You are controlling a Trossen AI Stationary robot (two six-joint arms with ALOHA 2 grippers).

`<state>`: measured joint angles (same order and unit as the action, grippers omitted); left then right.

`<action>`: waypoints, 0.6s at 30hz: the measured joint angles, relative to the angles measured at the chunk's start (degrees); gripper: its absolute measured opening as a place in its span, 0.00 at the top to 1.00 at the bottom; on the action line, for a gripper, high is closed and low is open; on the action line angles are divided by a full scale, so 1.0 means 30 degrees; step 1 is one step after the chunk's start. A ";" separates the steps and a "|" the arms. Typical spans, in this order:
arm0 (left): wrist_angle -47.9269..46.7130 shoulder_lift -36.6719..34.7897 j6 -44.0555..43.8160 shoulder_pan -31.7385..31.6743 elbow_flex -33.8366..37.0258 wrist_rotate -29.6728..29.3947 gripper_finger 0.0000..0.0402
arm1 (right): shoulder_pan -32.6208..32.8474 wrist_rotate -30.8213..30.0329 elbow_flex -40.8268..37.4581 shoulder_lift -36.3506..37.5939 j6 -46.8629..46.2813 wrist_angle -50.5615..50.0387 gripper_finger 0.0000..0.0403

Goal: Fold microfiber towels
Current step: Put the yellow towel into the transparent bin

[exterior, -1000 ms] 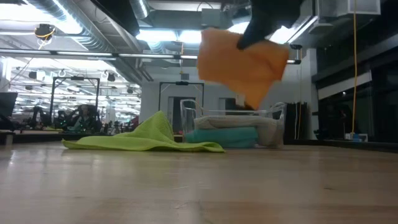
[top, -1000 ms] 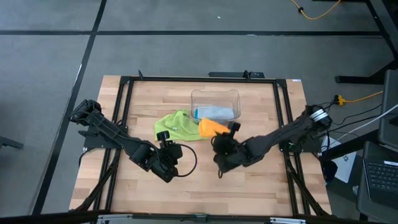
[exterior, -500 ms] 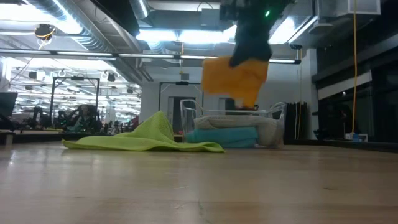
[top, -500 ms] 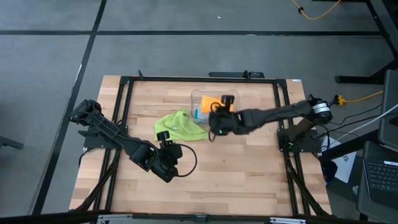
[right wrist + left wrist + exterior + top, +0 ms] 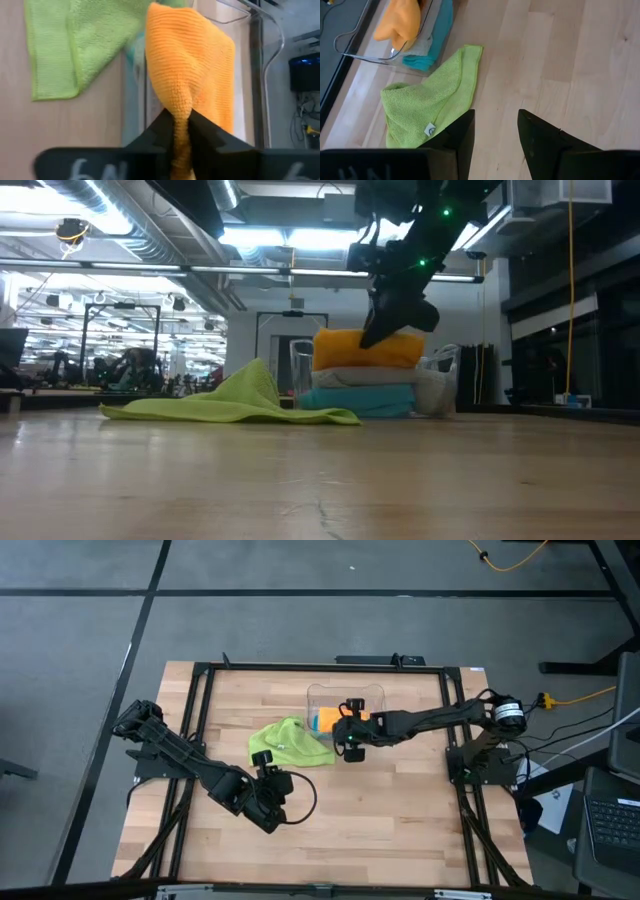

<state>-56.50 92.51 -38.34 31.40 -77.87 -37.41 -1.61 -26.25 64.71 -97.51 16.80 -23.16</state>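
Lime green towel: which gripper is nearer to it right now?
Right. The right gripper, shut on the orange towel over the clear bin, hangs just beside the lime green towel; the open left gripper hovers a little farther, nearer the table's front.

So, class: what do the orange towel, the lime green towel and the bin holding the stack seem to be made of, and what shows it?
Orange towel: soft, matte knit cloth, probably microfiber; fine looped ribs show where the right gripper pinches it.
Lime green towel: the same fuzzy, matte cloth, lying limp in folds, with a small sewn tag.
Bin: likely clear, glossy hard plastic; the towels show through its walls.
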 joint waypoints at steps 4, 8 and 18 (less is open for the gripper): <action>-0.0002 0.0000 -0.0004 0.0000 0.0000 0.0000 0.65 | -0.0052 0.0165 0.0000 0.0000 -0.0634 -0.0014 0.71; 0.0003 0.0000 -0.0004 0.0000 0.0000 0.0000 0.65 | -0.0095 0.0158 0.0000 0.0000 -0.0994 -0.0148 0.57; 0.0004 0.0000 -0.0004 0.0000 0.0000 0.0000 0.65 | -0.0036 0.0150 0.4192 0.0095 -0.1538 -0.4759 0.46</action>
<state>-56.49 92.51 -38.35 31.40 -77.87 -37.41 -1.72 -25.80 77.28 -97.23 12.19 -37.44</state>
